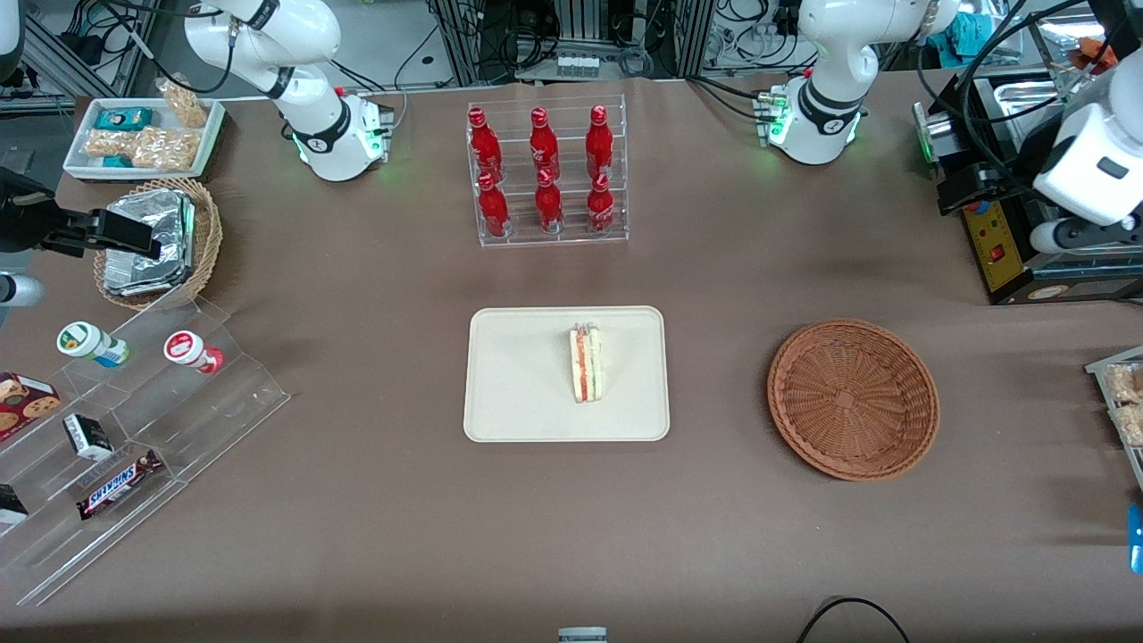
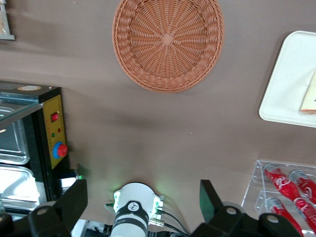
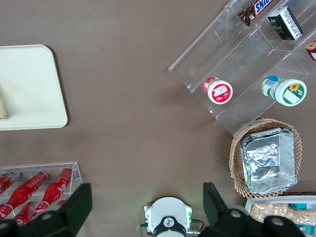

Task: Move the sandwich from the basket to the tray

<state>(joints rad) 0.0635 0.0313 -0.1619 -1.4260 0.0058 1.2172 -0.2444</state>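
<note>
Front cam high, looks down on whole desk. Both wrist cams high, facing straight down. Left wrist and front share basket, tray; pincer spread wide.

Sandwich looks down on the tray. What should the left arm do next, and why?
Probably nothing but hold parked. The sandwich rests on the tray, the basket holds nothing, and the gripper is open, raised well clear above the table near the arm's base. The task looks done.

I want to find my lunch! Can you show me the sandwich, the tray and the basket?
sandwich (image 1: pixel 586 363), front view, on its filling stripe.
tray (image 1: pixel 518 375), front view, on its bare flat part.
basket (image 1: pixel 853 399), front view, on its woven bottom.
tool (image 2: pixel 143 200), left wrist view, open, between its fingertips, high above the table.
</note>
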